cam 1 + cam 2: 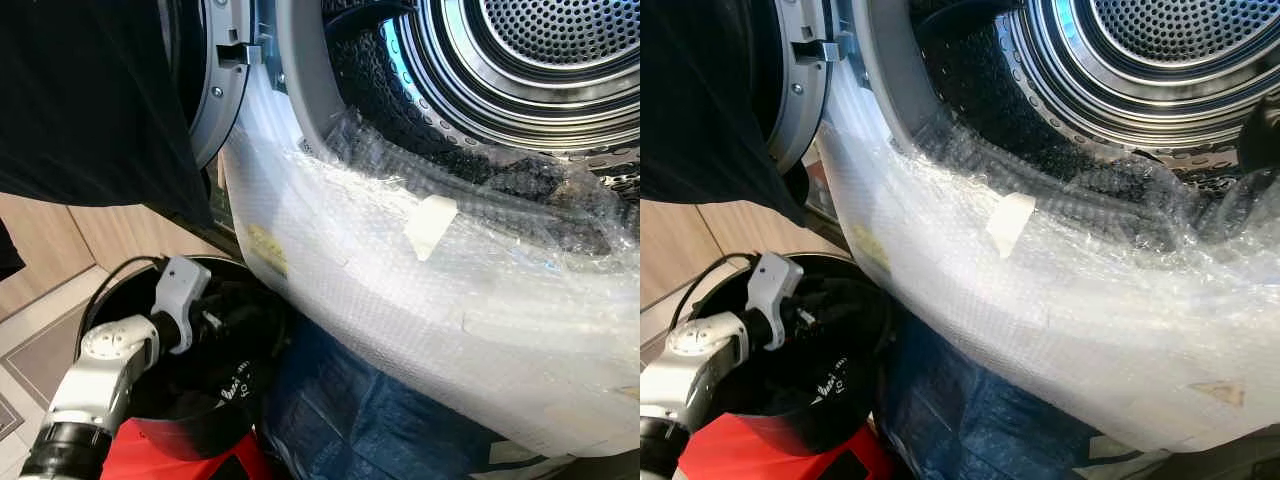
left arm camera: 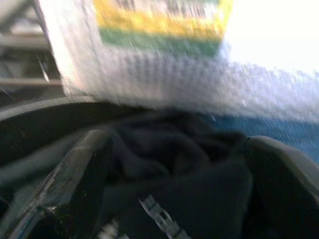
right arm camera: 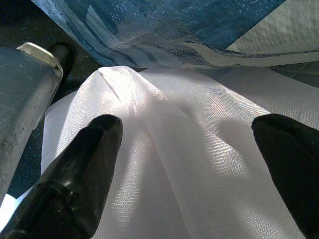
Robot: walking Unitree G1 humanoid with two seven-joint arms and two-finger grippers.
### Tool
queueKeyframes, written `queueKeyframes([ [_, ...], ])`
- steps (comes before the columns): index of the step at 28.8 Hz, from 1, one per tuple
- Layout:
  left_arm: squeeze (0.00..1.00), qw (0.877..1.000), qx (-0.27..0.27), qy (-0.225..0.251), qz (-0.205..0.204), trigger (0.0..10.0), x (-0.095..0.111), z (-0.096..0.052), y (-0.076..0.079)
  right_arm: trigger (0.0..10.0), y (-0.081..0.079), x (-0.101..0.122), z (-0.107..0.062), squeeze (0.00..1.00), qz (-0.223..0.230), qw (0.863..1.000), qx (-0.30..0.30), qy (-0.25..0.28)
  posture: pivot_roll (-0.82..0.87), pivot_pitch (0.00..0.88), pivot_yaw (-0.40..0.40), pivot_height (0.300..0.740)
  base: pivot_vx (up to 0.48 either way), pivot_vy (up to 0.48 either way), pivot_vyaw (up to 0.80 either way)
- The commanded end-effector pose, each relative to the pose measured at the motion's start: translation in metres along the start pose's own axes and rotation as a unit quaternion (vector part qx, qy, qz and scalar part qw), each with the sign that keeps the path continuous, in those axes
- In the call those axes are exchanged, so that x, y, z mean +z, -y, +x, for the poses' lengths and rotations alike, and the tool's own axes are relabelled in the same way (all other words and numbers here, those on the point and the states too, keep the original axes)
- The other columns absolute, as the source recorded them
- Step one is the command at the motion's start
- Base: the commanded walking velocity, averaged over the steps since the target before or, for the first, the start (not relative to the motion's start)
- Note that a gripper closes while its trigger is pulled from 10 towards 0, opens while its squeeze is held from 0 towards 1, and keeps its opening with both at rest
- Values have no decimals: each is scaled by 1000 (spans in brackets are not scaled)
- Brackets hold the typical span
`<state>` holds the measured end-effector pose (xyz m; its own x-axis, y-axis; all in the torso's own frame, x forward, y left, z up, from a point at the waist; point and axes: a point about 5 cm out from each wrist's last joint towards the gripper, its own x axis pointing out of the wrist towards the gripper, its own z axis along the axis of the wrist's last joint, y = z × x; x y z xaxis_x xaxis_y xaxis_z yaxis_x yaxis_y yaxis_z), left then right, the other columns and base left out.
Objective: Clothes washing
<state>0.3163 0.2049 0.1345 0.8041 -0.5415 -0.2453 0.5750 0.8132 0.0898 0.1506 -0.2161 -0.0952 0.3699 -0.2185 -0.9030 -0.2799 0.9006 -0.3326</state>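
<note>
Floor (image 1: 40,270): wood-look boards w/ a pale tile strip, off to the outer side of your left arm.

Washer front (image 1: 400,300): white, wrapped in bubble wrap, rising just past the left gripper (image 2: 174,164). A yellow-green label (image 1: 266,248) and a pale tape patch (image 1: 430,225) sit on the wrap.

Drum (image 1: 540,50): perforated steel, open, well above and beyond the left gripper. Door (image 1: 215,90) is swung open w/ grey rim; a black cloth (image 1: 90,100) drapes over it, above your left arm.

Blue tarp (image 1: 350,410): on the floor under the washer front, right beside the bucket.

Black bucket (image 1: 190,420): round, dark, stands on sth red (image 1: 160,460). Your left gripper reaches down into it.

Dark clothes (image 2: 174,149): black, crumpled, w/ a bit of white print; they lie in the bucket, between and under the left fingers (image 2: 82,169). Left gripper is spread wide around the pile; you can't tell from the blurred wrist view whether the pads touch the fabric.

Right gripper (image 3: 199,159): fingers (image 3: 84,164) spread apart, holding nothing, hovering over a white woven sheet (image 3: 184,129) w/ blue tarp just beyond it. A grey metal post (image 3: 25,89) stands at one side.
</note>
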Motion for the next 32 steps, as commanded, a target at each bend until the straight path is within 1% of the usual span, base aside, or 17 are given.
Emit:
queueKeyframes([
  [1,0,1000,1,-8,25,10000,4,-2,3,10000,1,-5,0,0,0,1000,-4,-6,114,110,-89,740,0,0,0],
  [3,0,1000,-2,-10,27,10000,4,-6,7,10000,1,-6,0,0,-1,1000,-4,-7,115,110,-88,740,0,0,0],
  [8,0,999,4,-20,30,10000,0,-9,8,10000,1,-7,0,0,-2,1000,-3,-8,118,108,-85,740,0,0,0],
  [14,0,999,22,-32,19,10000,-4,-12,9,10000,0,-7,0,0,-2,1000,-2,-7,115,97,-78,740,0,0,0],
  [20,0,999,39,-34,12,10000,-7,-15,10,10000,-1,-7,0,0,-4,1000,0,-6,118,94,-79,740,0,0,0],
  [22,0,998,42,-34,10,10000,-8,-16,9,10000,-1,-7,0,0,-4,1000,0,-6,118,94,-79,740,0,0,0],
  [24,0,998,55,-34,-6,10000,-10,-14,7,10000,-1,-7,0,0,-6,1000,1,-6,119,88,-82,740,0,0,0],
  [29,0,997,62,-33,-20,10000,-9,-11,9,10000,0,-7,0,0,-6,1000,1,-7,117,93,-87,740,0,0,0],
  [32,0,996,72,-46,-23,10000,-13,-12,9,10000,0,-7,0,0,-4,1000,0,-7,115,101,-88,740,0,0,0],
])
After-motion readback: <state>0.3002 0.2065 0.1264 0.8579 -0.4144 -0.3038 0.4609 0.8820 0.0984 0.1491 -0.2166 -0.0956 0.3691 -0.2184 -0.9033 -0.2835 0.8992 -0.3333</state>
